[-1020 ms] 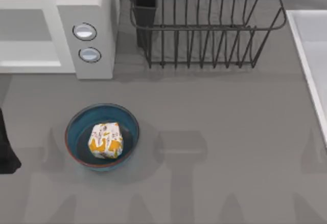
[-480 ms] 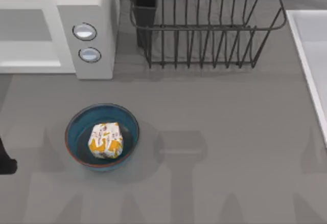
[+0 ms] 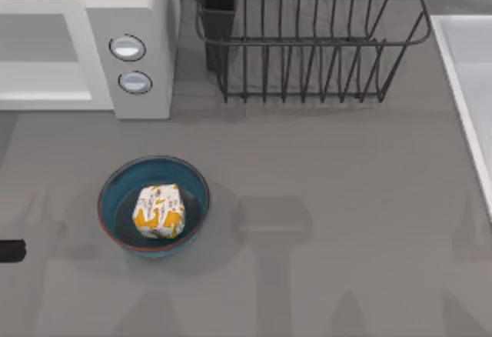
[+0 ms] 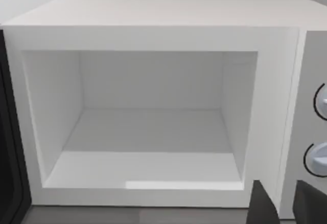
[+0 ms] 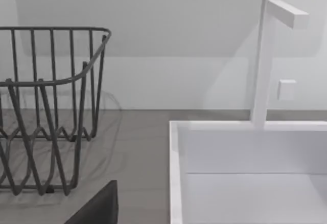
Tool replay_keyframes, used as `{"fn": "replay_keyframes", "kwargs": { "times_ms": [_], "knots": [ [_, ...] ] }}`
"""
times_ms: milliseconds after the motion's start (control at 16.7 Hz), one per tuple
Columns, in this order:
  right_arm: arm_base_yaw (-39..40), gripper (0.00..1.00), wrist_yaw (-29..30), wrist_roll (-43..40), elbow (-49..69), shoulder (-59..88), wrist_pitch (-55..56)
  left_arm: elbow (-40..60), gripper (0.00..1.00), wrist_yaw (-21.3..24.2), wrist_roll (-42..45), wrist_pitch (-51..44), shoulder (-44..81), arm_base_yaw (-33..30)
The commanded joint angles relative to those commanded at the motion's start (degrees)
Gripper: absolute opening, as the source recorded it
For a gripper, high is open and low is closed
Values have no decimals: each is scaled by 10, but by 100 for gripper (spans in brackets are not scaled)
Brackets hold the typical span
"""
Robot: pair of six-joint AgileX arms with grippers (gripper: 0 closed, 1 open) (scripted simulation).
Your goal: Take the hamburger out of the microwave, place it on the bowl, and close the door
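Hamburger (image 3: 160,211) sitting in bowl (image 3: 115,191), near-left on table (image 3: 323,198). Microwave (image 3: 142,45) far left, cavity bare, door (image 4: 9,147) swung wide. Left gripper (image 4: 280,203) facing cavity, fingers slightly apart, holding nothing. Right gripper: can't tell. Remaining: shut door.

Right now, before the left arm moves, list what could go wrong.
1. The microwave cavity is open and empty; its door stands beside the left gripper, so a sweep could snag its edge.
2. The hamburger sits in the bowl near the arm's path; a low pass could knock it.
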Motion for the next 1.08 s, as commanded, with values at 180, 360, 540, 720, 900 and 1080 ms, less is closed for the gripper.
{"fn": "replay_keyframes", "kwargs": {
  "times_ms": [180,360,540,720,900,1080],
  "knots": [
    [0,100,0,0,0,0,0,0,0,0,0,0,0,0],
    [0,100,0,0,0,0,0,0,0,0,0,0,0,0],
    [0,100,0,0,0,0,0,0,0,0,0,0,0,0],
    [0,100,0,0,0,0,0,5,0,24,0,-6,-1,24],
    [0,100,0,0,0,0,0,16,0,95,0,-18,-2,95],
    [0,100,0,0,0,0,0,24,0,151,0,-28,-4,151]
  ]
}}
